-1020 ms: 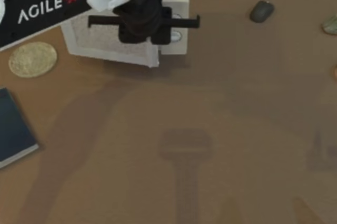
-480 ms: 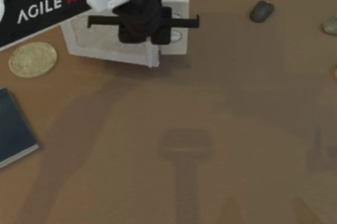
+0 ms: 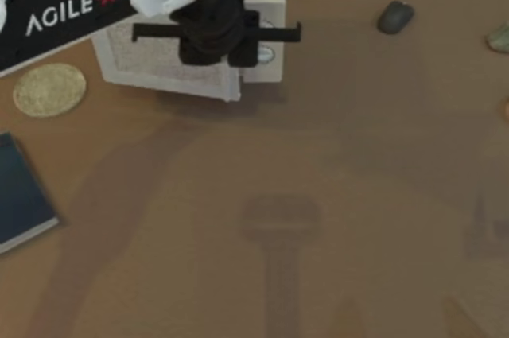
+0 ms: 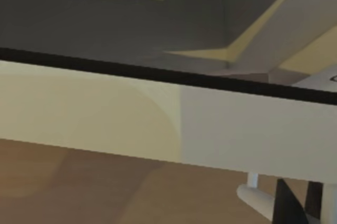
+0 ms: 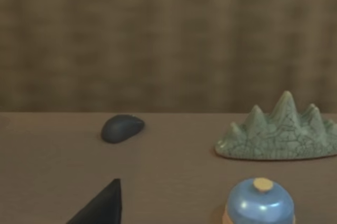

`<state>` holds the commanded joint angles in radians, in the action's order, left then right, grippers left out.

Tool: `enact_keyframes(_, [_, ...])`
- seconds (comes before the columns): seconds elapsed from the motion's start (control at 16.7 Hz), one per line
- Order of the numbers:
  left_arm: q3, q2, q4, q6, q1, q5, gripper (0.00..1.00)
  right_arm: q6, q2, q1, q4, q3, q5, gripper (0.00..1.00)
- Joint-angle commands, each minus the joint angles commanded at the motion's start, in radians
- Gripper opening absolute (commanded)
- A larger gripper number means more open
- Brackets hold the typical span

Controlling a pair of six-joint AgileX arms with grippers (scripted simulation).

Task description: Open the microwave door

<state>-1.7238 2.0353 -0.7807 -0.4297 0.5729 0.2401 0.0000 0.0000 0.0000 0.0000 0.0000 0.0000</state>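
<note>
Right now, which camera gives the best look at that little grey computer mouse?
The right wrist view: the mouse sits unobstructed on the table, seen from the side, shape clear. The top view shows it too, but only small near the table's far edge. The left wrist view does not show it.

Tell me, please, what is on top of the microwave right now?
The left arm's black gripper hangs over the microwave and its partly open door. It covers much of the top, so anything lying beneath it cannot be seen.
</note>
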Motion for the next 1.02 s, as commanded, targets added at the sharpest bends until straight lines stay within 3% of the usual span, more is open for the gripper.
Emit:
enact_keyframes(0.6, [0.119, -0.076, 0.053, 0.094, -0.012, -0.048, 0.0, 0.0, 0.0, 0.0, 0.0, 0.0, 0.0, 1.0])
enact_keyframes(1.02, [0.124, -0.085, 0.06, 0.099, -0.013, -0.051, 0.0, 0.0, 0.0, 0.0, 0.0, 0.0, 0.0, 1.0])
